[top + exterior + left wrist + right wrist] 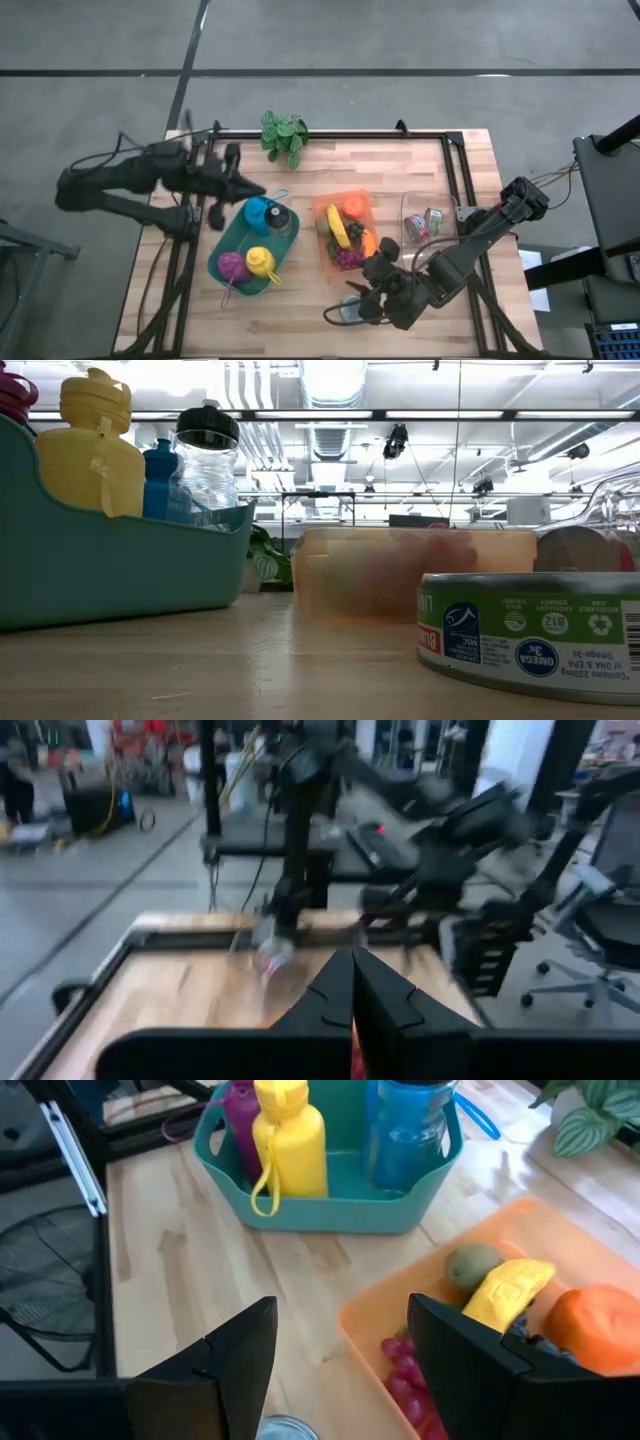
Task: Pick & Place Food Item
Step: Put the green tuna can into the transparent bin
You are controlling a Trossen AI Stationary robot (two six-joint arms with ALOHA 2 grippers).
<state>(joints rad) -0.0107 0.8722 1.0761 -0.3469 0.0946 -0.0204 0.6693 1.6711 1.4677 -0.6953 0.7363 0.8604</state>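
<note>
orange translucent plastic food tray (362,203) sits mid-worktop (300,310), holding a yellow banana (338,227). right claw (383,287) hangs just off its near edge, fingers parted, empty, over bare wood. left claw (256,190), closed and empty, hovers beyond the teal bottle caddy (232,240).

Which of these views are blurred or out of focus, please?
Left wrist view: smeared throughout, room and table edge indistinct. Low view: the orange bin is soft, while the can and teal tub are sharper. High and right wrist views are fairly crisp, save for the blurred left arm in the high view, the banana clear.
</note>
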